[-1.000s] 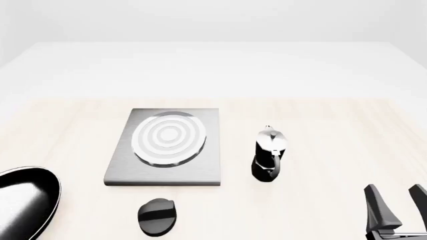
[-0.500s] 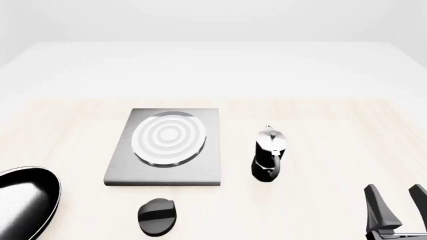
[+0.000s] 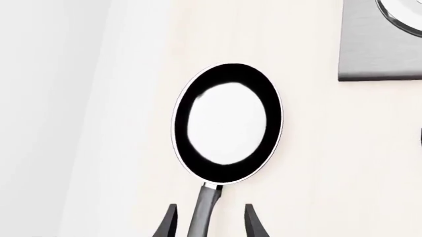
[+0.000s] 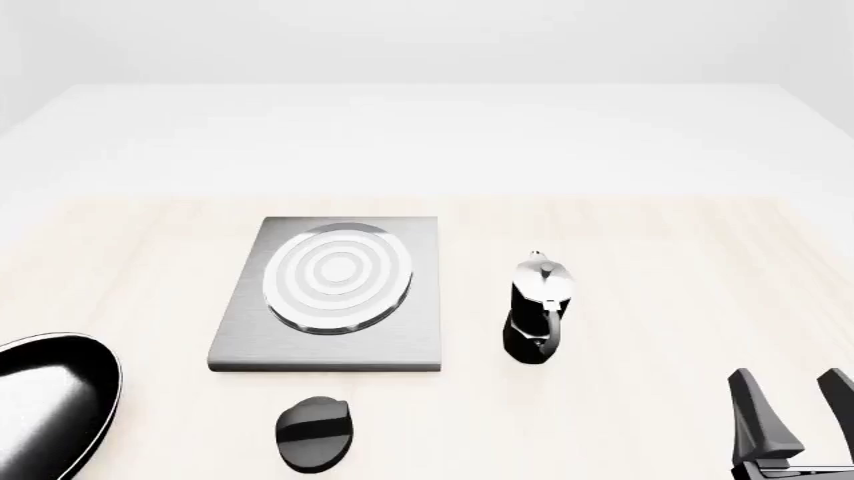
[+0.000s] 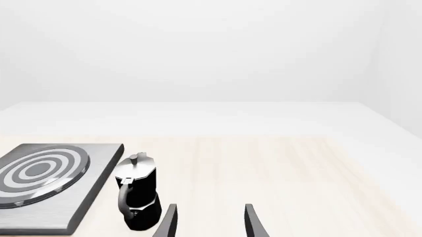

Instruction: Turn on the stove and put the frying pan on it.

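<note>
Black glossy frying pan (image 3: 228, 123) sits at the near-left corner of the table (image 4: 641, 260), well apart from the stove (image 4: 334, 300), nothing on the burner (image 4: 336, 275) yet. My left gripper (image 3: 208, 222) hangs over the pan handle (image 3: 203, 210), jaws spread, one finger each side, not touching as far as I can tell. Right gripper (image 5: 207, 221) is spread too, empty, near the moka pot (image 5: 137, 190). Knob (image 4: 315, 432) sits just in front of the stove, untouched.

Risks, imo: the handle's thin and slick, so if I close off-centre the pan could twist or tip w/ that heavy bowl hanging out front. Carrying it across, the rim could clip the knob or the slab edge. Right side: reaching for the knob, my arm could swipe the moka pot and knock it over. Also the two arms could crowd each other near the knob.
</note>
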